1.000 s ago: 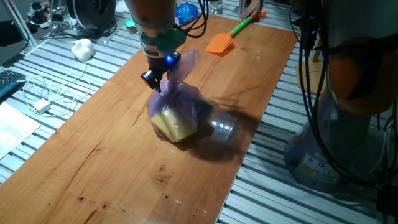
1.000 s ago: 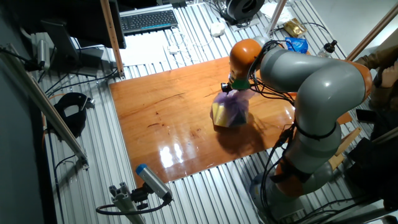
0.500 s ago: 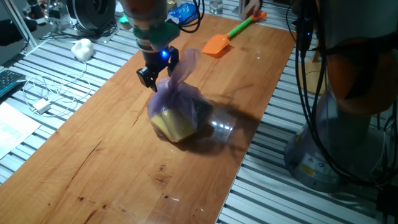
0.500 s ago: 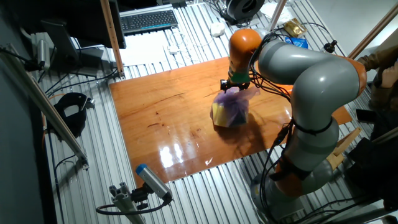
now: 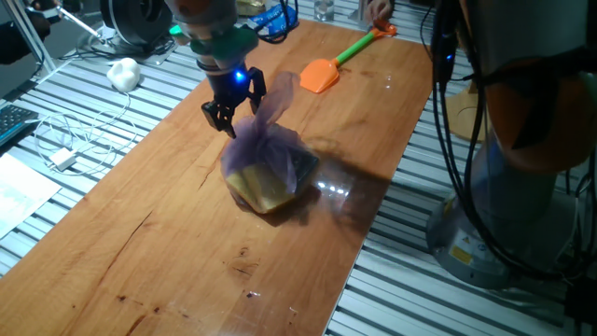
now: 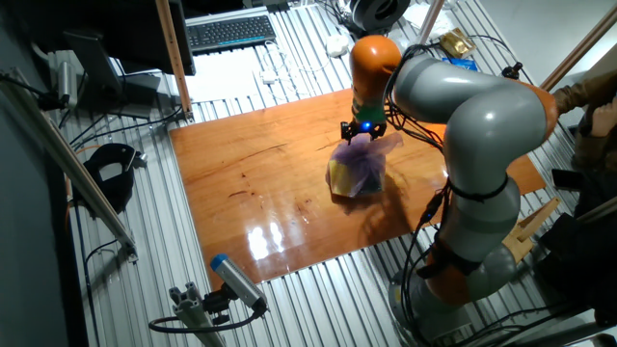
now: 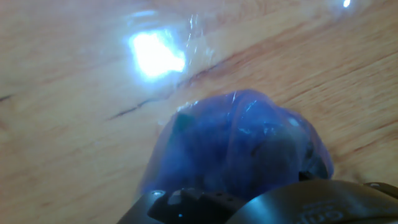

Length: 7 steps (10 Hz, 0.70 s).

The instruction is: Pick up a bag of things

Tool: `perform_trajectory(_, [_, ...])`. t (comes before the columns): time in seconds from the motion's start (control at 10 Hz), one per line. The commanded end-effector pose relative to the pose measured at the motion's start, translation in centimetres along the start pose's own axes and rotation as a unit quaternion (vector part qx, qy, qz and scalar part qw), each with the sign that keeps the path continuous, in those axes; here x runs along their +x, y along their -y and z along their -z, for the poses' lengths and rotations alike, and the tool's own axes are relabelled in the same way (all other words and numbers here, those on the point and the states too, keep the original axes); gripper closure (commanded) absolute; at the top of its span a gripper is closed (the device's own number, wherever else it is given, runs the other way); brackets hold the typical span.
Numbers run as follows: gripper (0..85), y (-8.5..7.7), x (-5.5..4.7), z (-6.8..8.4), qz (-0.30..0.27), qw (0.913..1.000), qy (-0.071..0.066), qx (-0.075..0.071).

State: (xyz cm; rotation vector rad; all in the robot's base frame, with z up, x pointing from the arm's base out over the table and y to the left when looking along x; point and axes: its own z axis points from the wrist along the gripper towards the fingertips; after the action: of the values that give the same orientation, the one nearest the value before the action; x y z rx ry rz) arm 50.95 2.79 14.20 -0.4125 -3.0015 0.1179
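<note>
Bag of things [image 5: 264, 166] sits mid-table [image 5: 140, 233], thin lilac film bulging over something yellow. My gripper [image 5: 227, 116] is at its loose top, fingers wide apart; they aren't pinching the plastic. Orange shovel [image 5: 328, 67] lies well behind, nothing blocking.

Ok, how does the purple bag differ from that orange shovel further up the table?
The bag of things is a translucent purple bulging bundle showing yellow inside; the toy shovel is opaque orange, flat, with a long green handle. The bag sits mid-table right by the gripper; the shovel lies near the far end, away from the arm. Both rest on the wooden table.
</note>
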Motion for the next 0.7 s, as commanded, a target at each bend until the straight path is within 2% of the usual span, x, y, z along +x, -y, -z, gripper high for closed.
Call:
perform_trajectory(0.0, [17.0, 0.0, 0.0, 0.0, -0.001, 1.0, -0.001, -0.001])
perform_trajectory(0.2, [17.0, 0.0, 0.3, -0.4, 0.0, 0.9999, 0.01, 0.002])
perform_trajectory(0.3, [17.0, 0.2, 0.4, -0.7, 0.002, 0.9999, 0.01, 0.003])
perform_trajectory(0.6, [17.0, 0.5, 1.2, -2.2, -0.001, 0.9998, 0.017, -0.006])
